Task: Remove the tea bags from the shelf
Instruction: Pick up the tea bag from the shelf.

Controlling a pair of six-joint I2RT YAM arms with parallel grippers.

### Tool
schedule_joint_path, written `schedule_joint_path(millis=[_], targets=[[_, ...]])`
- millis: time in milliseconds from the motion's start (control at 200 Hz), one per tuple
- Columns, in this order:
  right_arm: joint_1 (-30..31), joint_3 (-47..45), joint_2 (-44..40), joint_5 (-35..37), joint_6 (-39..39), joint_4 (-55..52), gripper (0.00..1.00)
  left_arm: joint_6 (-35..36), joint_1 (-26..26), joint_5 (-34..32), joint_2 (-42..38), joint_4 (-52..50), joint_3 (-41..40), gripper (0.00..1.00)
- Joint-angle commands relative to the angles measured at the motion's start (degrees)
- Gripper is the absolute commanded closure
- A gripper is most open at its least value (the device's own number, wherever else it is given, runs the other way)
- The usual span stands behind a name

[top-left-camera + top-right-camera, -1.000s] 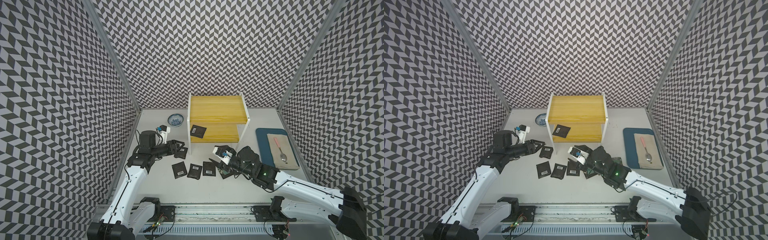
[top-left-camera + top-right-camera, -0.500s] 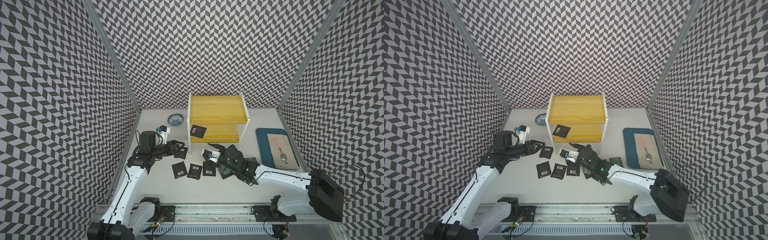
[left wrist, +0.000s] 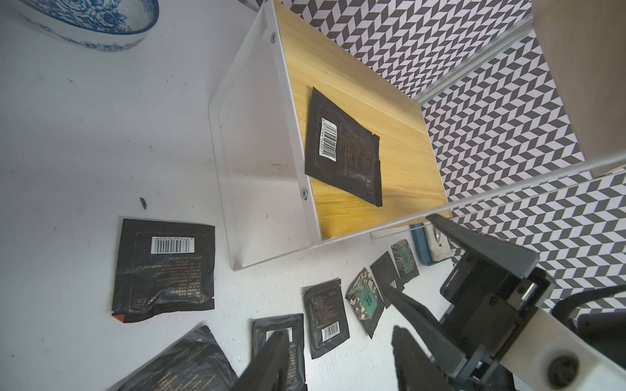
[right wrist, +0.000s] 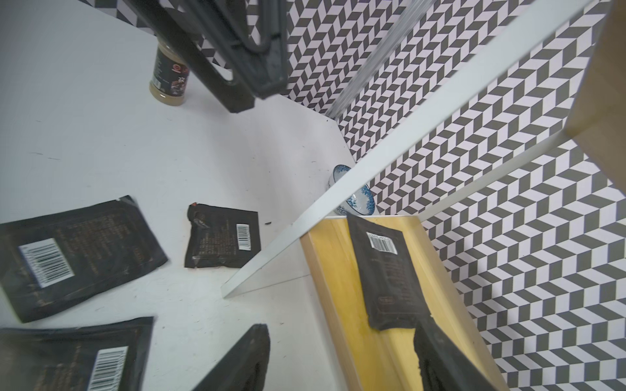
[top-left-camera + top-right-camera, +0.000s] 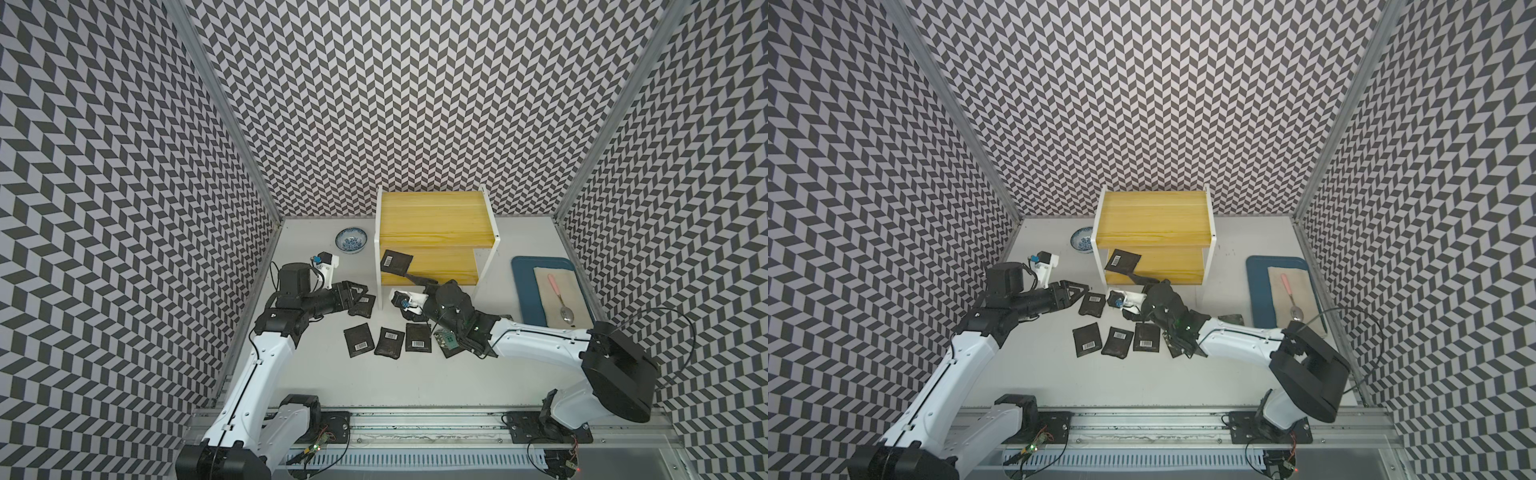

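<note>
There's the right pincer [image 4: 340, 326], spread wide and empty, low at the one tea bag [image 5: 395, 262] lying on the shelf [image 5: 436, 216] lower board, likely lined up to straddle its near edge, while the left pincer [image 3: 337, 335], spread too, hovers clear beside the shelf.

The right gripper [image 4: 340, 330] is being cut off by the wrist view's edge, one finger [image 4: 440, 359] overlapping the nearest corner of the black tea bag [image 4: 382, 270] on the shelf [image 4: 335, 270], so contact is not showing. Behind that gripper, the right arm [image 5: 469, 324] is covering part of a patterned tea bag [image 5: 448, 338]. The left gripper [image 4: 259, 96] is partly hiding a jar [image 4: 167, 84] beyond it.
</note>
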Motion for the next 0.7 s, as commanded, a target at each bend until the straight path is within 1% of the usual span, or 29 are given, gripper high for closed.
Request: schedule_joint_path(millis=[0, 210, 401, 461, 476, 496, 696], targets=[[-1.43, 3.26, 1.76, -2.39, -1.87, -0.38, 0.28, 0.87, 0.56, 0.35, -0.89, 0.22, -0.97, 0.48], [-3.66, 5.31, 3.15, -6.02, -2.62, -3.59, 0.28, 0.87, 1.06, 0.53, -1.08, 0.52, -1.76, 0.48], [-3.83, 6.31, 4.61, -7.02, -3.08, -5.79, 0.26, 0.87, 1.25, 0.7, -0.56, 0.7, -1.61, 0.48], [-3.88, 6.84, 4.94, -7.4, -3.01, -6.42, 0.22, 0.87, 1.27, 0.7, -0.44, 0.79, -1.54, 0.48], [-3.88, 6.97, 4.99, -7.45, -3.03, -6.55, 0.15, 0.87, 1.31, 0.71, -0.4, 0.79, -1.55, 0.48], [-3.88, 7.12, 5.05, -7.5, -3.01, -6.58, 0.13, 0.87, 1.27, 0.7, -0.35, 0.79, -1.51, 0.48], [-3.93, 8.48, 6.45, -7.17, -3.42, -6.93, 0.13, 0.87, 1.41, 0.79, -0.4, 1.14, -1.96, 0.49]])
